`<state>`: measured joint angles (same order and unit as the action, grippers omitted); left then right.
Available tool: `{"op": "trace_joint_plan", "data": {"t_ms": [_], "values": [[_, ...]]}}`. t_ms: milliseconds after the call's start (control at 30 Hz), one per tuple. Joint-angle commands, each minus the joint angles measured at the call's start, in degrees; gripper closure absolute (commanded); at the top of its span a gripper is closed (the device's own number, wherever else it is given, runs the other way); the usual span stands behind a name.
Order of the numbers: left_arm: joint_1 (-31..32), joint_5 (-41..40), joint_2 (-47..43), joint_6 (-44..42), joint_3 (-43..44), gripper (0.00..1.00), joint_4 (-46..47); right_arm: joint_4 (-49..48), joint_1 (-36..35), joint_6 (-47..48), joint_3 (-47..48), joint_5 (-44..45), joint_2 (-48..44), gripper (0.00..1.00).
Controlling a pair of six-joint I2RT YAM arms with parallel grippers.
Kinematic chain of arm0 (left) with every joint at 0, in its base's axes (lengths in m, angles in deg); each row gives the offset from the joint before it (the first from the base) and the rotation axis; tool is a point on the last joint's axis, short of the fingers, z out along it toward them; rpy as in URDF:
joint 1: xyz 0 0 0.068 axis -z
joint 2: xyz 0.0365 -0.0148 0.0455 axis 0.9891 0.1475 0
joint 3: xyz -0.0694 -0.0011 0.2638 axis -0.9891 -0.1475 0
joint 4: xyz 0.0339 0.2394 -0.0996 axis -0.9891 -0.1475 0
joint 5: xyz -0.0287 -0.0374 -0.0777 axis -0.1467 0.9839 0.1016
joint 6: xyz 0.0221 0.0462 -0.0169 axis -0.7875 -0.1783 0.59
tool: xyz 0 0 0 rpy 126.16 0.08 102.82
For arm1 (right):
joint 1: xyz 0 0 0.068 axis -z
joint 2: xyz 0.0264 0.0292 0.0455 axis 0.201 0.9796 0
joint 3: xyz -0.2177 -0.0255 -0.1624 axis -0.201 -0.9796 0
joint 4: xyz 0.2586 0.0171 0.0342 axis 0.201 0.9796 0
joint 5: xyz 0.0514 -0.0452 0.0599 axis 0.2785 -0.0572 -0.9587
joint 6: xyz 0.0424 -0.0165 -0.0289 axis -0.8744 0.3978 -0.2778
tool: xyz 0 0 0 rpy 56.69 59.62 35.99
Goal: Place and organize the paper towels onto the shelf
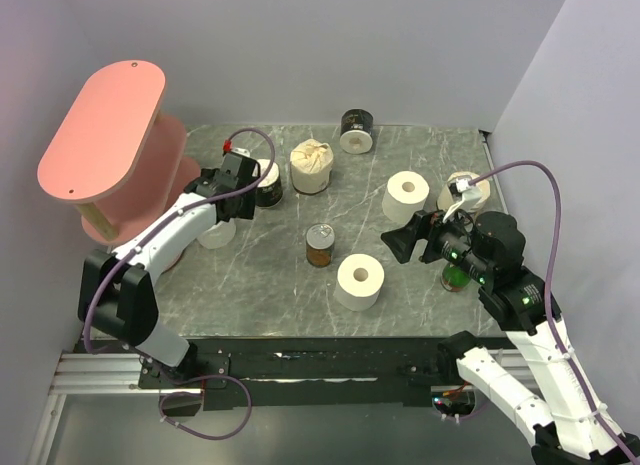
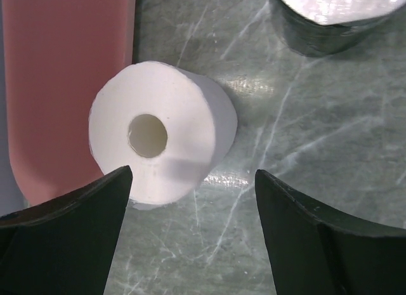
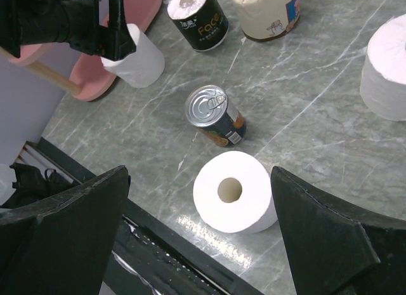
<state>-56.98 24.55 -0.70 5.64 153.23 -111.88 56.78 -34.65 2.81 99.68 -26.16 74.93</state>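
Note:
The pink shelf (image 1: 100, 135) stands at the far left and nothing shows on its top board. My left gripper (image 1: 228, 207) is open and hovers over a plain white roll (image 2: 158, 136) lying beside the shelf's bottom board (image 2: 63, 85); the roll sits just ahead of its left finger. My right gripper (image 1: 402, 243) is open and empty above another white roll (image 3: 235, 192) near the front edge. A third white roll (image 1: 406, 197), two black-wrapped rolls (image 1: 356, 131) (image 1: 268, 185) and two cream rolls (image 1: 311, 165) (image 1: 465, 190) stand on the table.
A brown tin can (image 1: 320, 245) stands mid-table, just behind the front white roll. A green bottle (image 1: 458, 277) is under my right arm. Walls close in at the back, left and right. The black rail runs along the front edge (image 3: 165, 244).

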Motion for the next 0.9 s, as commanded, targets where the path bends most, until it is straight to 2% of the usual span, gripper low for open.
{"op": "trace_joint_plan", "data": {"t_ms": [0,400,700,867], "values": [[-1.4,1.7,1.4,-0.4,0.7,0.16,2.8,-2.1,-0.1,-0.5,-0.2,0.1,-0.9,0.00],[-4.2,5.1,4.9,-1.2,-1.7,0.22,7.7,-0.1,0.0,-0.9,-0.5,1.7,-1.5,0.00],[-4.8,5.5,8.0,-1.3,-1.7,0.26,7.9,0.6,0.1,-1.0,-0.4,2.3,-2.7,0.00],[-4.7,5.7,8.0,-1.1,-2.0,0.33,7.4,1.0,0.1,-1.0,-0.3,2.3,-3.1,0.01]]}}
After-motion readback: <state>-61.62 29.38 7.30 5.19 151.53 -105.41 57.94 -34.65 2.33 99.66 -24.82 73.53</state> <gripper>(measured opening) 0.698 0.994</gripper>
